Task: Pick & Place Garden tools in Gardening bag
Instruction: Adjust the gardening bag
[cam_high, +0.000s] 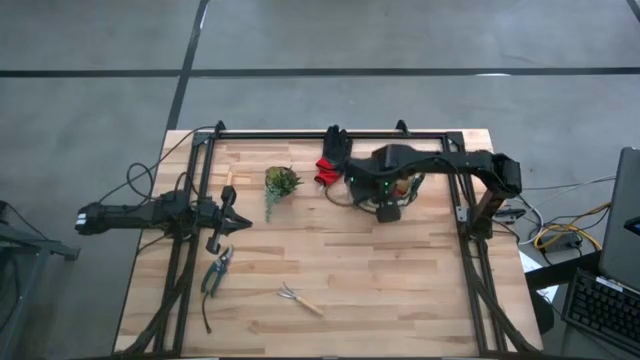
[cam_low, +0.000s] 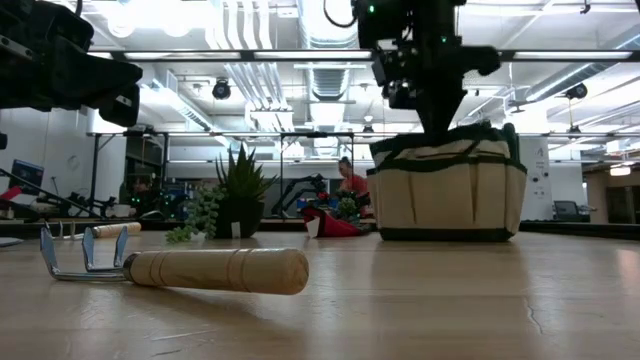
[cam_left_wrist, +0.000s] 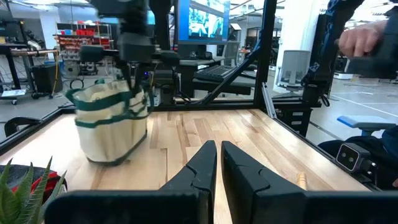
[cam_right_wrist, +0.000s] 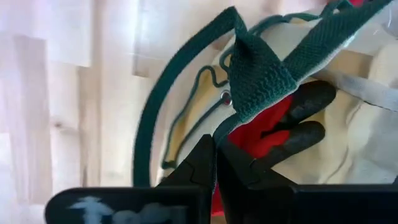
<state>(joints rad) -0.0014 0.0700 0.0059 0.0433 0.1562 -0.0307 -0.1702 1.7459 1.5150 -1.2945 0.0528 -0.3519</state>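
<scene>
Two arms are in my views. From above, the right arm covers most of the gardening bag (cam_high: 400, 186) at the table's far side, so I can hardly see inside. My right wrist camera shows the right gripper (cam_right_wrist: 216, 149) over the bag's mouth, fingers pressed together on a green handle, with a black-and-red glove (cam_right_wrist: 283, 127) lying inside under it. Another red glove (cam_high: 327, 170) lies just beside the bag. The left gripper (cam_left_wrist: 219, 155) hovers at the left edge, fingers nearly touching, empty. Green-handled pruners (cam_high: 216, 270) and the hand fork (cam_high: 298, 298) lie near the front edge.
</scene>
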